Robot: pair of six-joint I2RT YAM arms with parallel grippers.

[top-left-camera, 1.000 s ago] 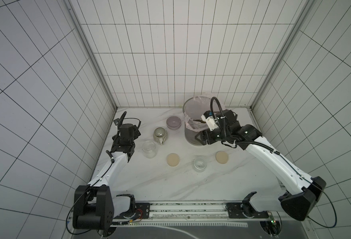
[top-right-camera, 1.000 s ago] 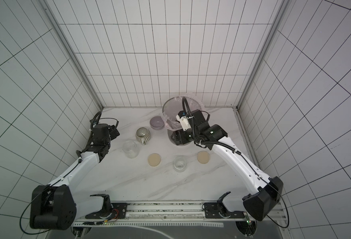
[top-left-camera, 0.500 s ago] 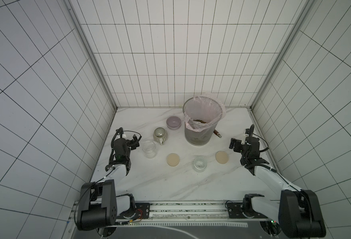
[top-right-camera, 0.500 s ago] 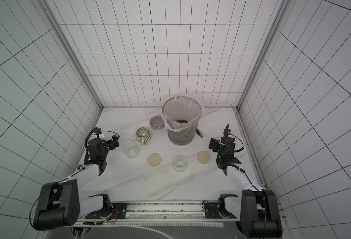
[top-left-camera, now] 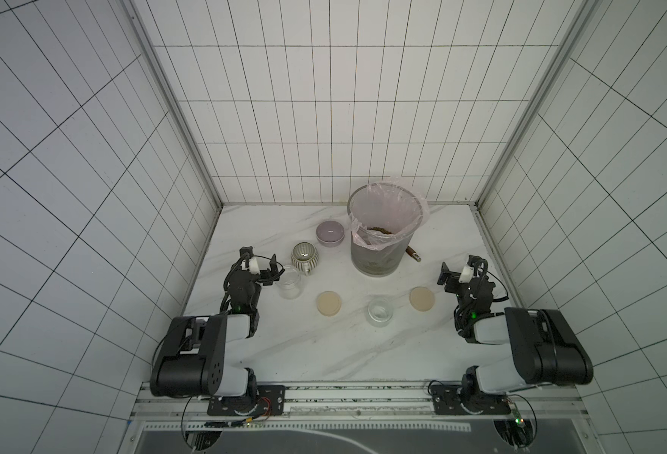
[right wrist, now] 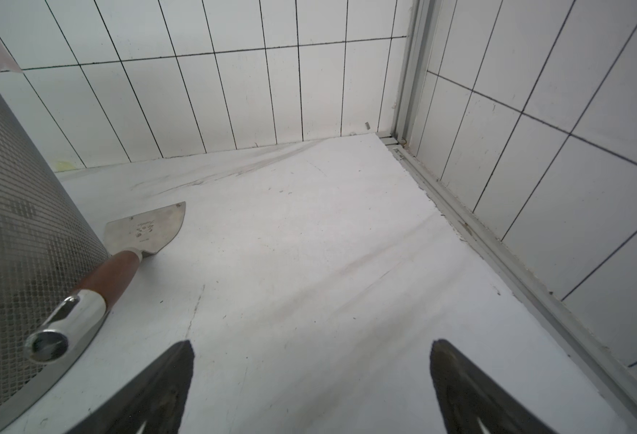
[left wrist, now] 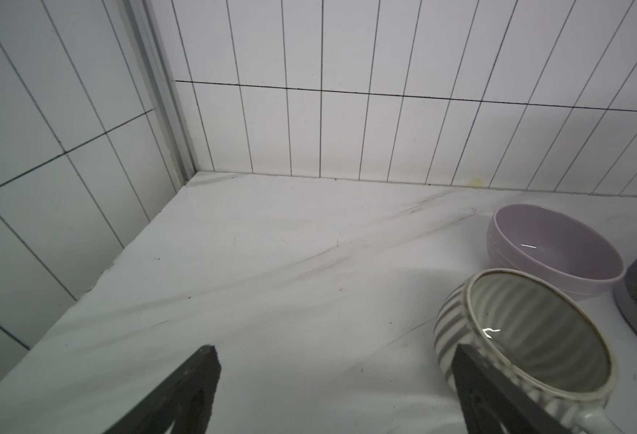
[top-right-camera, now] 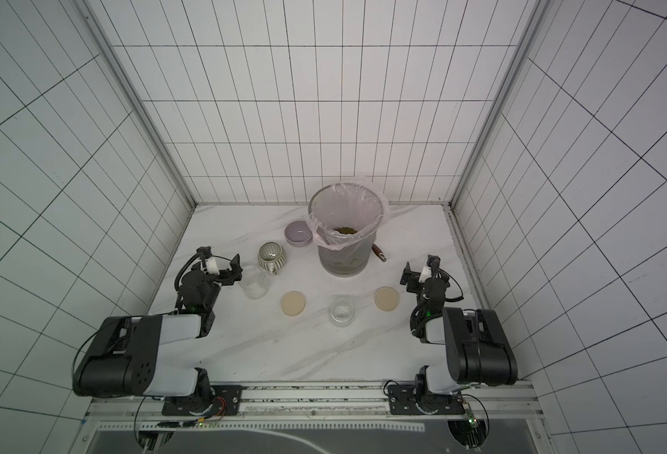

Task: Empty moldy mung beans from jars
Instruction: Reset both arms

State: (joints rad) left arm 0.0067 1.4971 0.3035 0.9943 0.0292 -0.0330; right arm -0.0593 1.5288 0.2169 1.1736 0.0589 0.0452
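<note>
Marble bench (top-left-camera: pixel 324 353): jars (top-left-camera: pixel 289 286) lidless, seemingly empty; beans (top-left-camera: pixel 379 229) show only inside the bin (top-left-camera: pixel 375 259), which half hides a scraper (top-left-camera: pixel 412 253). Left pincer (top-left-camera: pixel 260 258) and right pincer (top-left-camera: pixel 457 267) gape, empty.

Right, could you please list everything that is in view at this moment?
jars: two, clear glass, uncapped, upright, looking empty.
lids: two, beige, flat, either side of one jar.
bin: one, grey mesh with pink liner, toward the back.
mung beans: one heap, olive-brown, inside the bin.
bowl: one, lilac, beside the bin.
mug: one, ribbed greenish, near the bowl.
scraper: one, steel blade, brown handle, lying beside the bin.
table: one, white marble.
left end effector: black, open, empty, beside a jar.
right end effector: black, open, empty, near a lid.
</note>
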